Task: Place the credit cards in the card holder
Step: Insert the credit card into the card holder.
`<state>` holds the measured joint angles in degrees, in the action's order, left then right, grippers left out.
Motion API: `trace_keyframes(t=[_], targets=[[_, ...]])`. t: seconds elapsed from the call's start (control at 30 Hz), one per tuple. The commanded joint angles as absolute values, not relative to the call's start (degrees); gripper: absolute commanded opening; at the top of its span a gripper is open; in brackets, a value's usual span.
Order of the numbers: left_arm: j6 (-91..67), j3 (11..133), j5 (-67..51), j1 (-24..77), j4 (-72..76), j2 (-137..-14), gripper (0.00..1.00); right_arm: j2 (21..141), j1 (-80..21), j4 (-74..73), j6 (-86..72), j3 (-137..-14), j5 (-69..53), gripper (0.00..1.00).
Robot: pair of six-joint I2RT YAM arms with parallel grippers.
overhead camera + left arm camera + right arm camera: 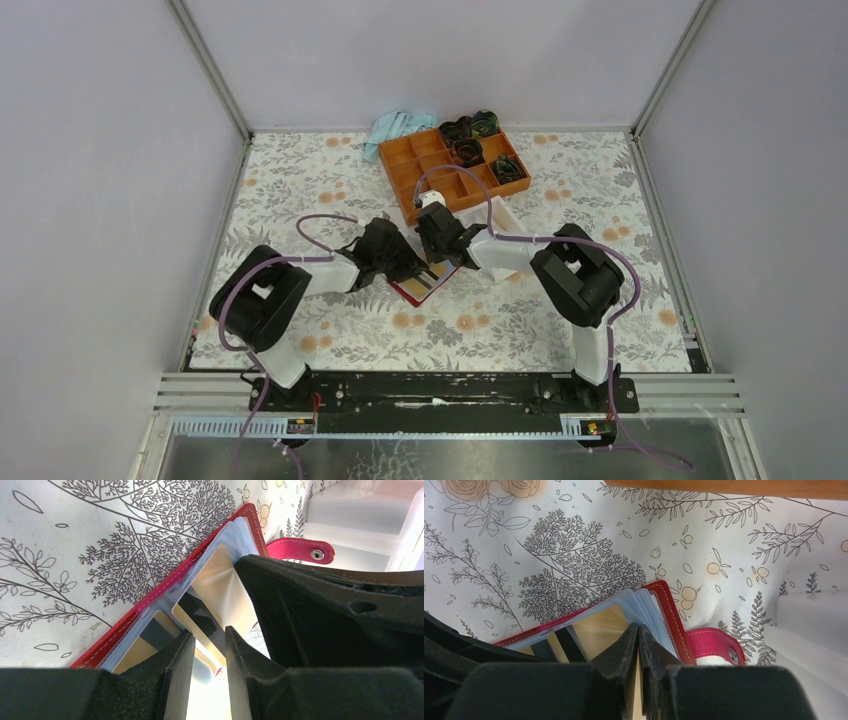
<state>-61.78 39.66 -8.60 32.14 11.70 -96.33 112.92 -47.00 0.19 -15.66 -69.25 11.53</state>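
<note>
Card holder [424, 282]: lying open on table [560, 310], centre of top view, below orange tray [455, 170], not touching it. Snap tab [300, 550] flopped out, upper right of left wrist view. Clear sleeves [651, 612] fanned over the red cover.

Handling, as judged:
- Card [596, 627]: light, thin, stiff, glossy, so slippery on the flats. Best pinched face to face at a short edge, leaving most of the length free to slide in. Flexes a little; should not crease if fed straight.
- Holder: soft and light, likely to skate or fold shut unless pinned. Sleeves floppy, mouths prone to closing. Best held at the cover edge or spine, clear of the sleeve mouth.

Right gripper [638, 630]: bottom centre of right wrist view, fingers nearly together with a tan strip in the slit, the card behind them; steadying the holder at the sleeve edge by the look of it. Far end of card in or on the top sleeve, cannot tell which.

Left gripper [207, 635]: bottom centre of left wrist view, jaws a little apart, something pale in the gap at the holder's near edge. Gripping or only straddling: cannot tell. Second card [131, 652] in a sleeve, lower left of that view.
</note>
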Motion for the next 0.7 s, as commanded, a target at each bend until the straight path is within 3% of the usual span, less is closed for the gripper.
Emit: trace_keyframes(t=[0.0,0.37,0.67], targets=[[-60.59,37.79,-6.34,33.71,10.7,-99.09,0.36,117.07,-49.12,-4.19,-17.12,-67.71,4.25,0.13],[-60.68,31.39,-3.66,33.73,5.79,-87.73,0.37,116.68,-49.11,-3.88,-17.31,-67.42,4.9,0.13],[-62.26,29.08,-2.77,33.75,8.25,-85.39,0.37,115.86,-49.18,-3.96,-17.21,-67.42,6.29,0.15]])
